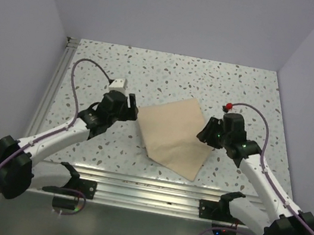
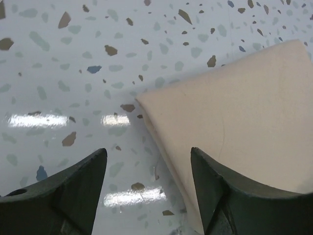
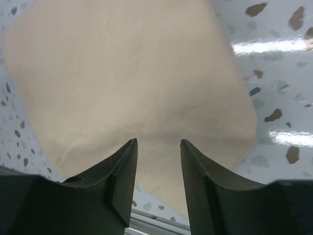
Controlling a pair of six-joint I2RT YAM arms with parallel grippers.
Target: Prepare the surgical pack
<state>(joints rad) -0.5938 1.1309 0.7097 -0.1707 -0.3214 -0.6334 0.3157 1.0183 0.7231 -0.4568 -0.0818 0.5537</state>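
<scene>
2 grippers flank the pack. Left gripper [image 1: 132,110]: jaws wide and empty, at the left corner of the tan bundle [image 1: 175,135]. Right gripper [image 1: 207,132]: jaws partly apart above its right edge, nothing pinched. The bundle lies folded flat mid-table [image 1: 170,71]. Judgement: it is let go so the wrap can settle.

Speckled table [image 1: 170,74], pale lavender walls [image 1: 180,13]

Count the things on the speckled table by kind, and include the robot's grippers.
tan cloth bundle: 1
grippers: 2, the left gripper and the right gripper
total: 3
</scene>
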